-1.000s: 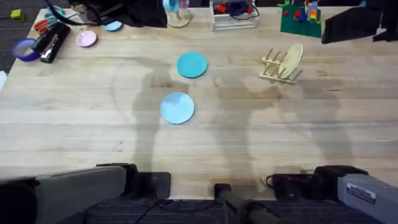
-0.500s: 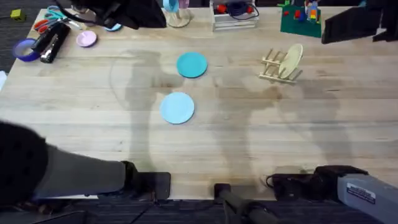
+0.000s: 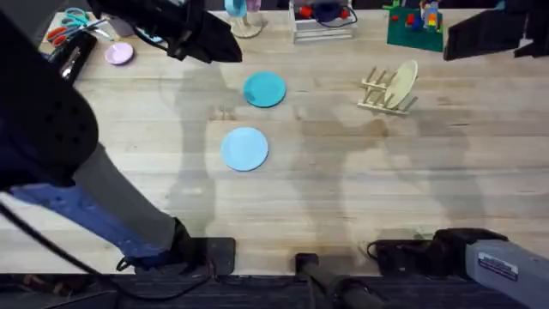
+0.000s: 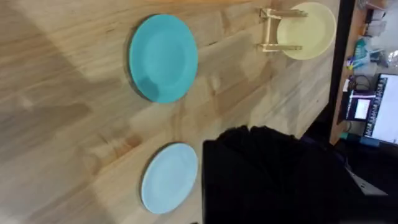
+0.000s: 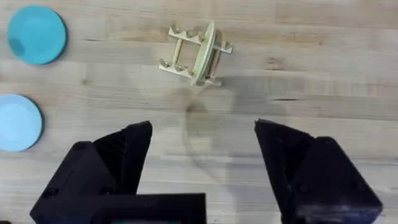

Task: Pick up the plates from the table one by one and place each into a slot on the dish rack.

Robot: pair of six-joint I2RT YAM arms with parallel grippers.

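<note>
Dish rack [image 3: 388, 88] holding cream plate [image 3: 401, 82]

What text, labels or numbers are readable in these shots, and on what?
None can be read.
White label on the right arm, overhead view: has print, too blurred to read.
Lit monitor past the table edge, left wrist view: content too small to read.
The plates and the dish rack show no markings.

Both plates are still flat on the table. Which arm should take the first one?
Left. The left arm is raised and stretched out toward the teal plate and pale blue plate, which lie left of centre. The right gripper, fingers open, sits back at its base, nearer the dish rack.
</note>
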